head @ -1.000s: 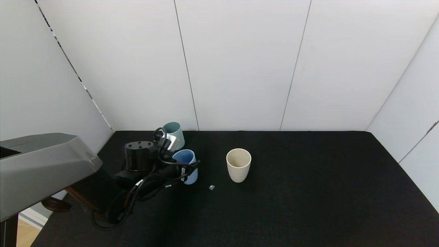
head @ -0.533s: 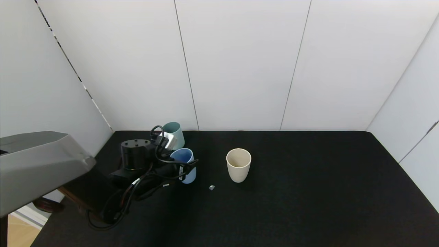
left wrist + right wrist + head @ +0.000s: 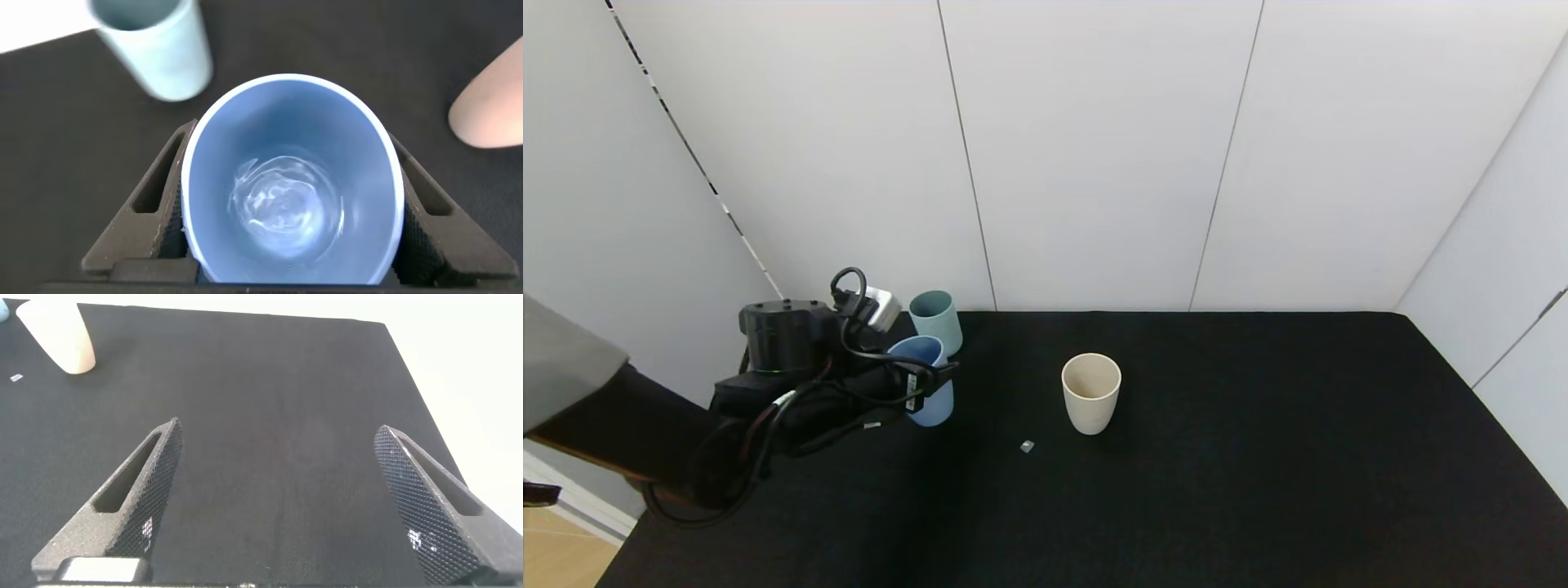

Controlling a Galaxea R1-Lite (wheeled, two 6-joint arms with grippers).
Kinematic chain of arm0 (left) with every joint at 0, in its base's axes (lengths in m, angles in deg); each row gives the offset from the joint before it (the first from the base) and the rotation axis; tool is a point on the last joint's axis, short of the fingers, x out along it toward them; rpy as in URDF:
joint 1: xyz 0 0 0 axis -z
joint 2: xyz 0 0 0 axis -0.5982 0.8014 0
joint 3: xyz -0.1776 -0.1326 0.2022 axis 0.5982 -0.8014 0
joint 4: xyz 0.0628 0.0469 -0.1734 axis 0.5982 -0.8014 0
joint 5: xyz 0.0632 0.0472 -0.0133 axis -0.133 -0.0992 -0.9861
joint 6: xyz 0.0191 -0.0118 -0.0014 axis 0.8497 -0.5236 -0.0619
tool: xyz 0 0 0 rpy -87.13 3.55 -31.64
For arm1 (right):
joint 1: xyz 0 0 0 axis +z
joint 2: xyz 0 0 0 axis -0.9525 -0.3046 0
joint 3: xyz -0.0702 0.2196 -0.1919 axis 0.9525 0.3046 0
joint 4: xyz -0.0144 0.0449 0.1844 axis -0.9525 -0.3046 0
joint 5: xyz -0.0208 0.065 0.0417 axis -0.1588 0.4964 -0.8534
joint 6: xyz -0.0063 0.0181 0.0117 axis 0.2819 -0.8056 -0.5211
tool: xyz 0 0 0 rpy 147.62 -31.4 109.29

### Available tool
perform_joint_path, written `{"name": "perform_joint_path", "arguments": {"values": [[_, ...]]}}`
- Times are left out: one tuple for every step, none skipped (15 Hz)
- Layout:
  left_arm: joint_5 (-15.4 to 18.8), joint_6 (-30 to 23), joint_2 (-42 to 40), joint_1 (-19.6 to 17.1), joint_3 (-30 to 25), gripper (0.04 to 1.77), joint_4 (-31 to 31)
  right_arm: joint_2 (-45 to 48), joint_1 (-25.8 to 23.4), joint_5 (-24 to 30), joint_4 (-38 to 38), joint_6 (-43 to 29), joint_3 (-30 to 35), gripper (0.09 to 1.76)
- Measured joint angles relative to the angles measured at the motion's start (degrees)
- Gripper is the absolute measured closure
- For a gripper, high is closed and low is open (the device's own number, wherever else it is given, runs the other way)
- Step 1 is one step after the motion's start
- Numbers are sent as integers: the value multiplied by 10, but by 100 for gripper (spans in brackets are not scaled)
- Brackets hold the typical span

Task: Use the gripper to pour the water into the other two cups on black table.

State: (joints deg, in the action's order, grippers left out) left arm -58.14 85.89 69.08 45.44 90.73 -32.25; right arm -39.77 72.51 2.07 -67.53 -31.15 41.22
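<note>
The left hand (image 3: 913, 390) is clamped on the blue cup (image 3: 923, 384), upright and lifted off the tabletop (image 3: 1258, 457), water (image 3: 282, 200) in its bottom. The teal cup (image 3: 935, 318) stands just beyond it at about 1 o'clock; the cream cup (image 3: 1091, 392) is well apart at 3 o'clock. The carry step seems in hand; next calls for positioning over a rim, then tilting slowly. The right hand (image 3: 286, 506) hangs spread and empty over bare tabletop.
</note>
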Motion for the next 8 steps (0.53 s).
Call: {"name": "perform_joint_path", "arguments": {"values": [[1, 13, -16, -13, 8, 50, -30, 0, 0, 0, 0, 0, 0, 14], [1, 26, -30, -25, 20, 51, -54, 0, 0, 0, 0, 0, 0, 14], [1, 38, -42, -37, 32, 51, -79, 0, 0, 0, 0, 0, 0, 14], [1, 49, -53, -46, 45, 51, -105, 0, 0, 0, 0, 0, 0, 14], [1, 61, -61, -54, 63, 51, -131, 0, 0, 0, 0, 0, 0, 14], [1, 73, -67, -61, 84, 51, -155, 0, 0, 0, 0, 0, 0, 14], [1, 86, -71, -67, 104, 51, -178, 0, 0, 0, 0, 0, 0, 14], [1, 97, -72, -73, 125, 51, -202, 0, 0, 0, 0, 0, 0, 14]]}}
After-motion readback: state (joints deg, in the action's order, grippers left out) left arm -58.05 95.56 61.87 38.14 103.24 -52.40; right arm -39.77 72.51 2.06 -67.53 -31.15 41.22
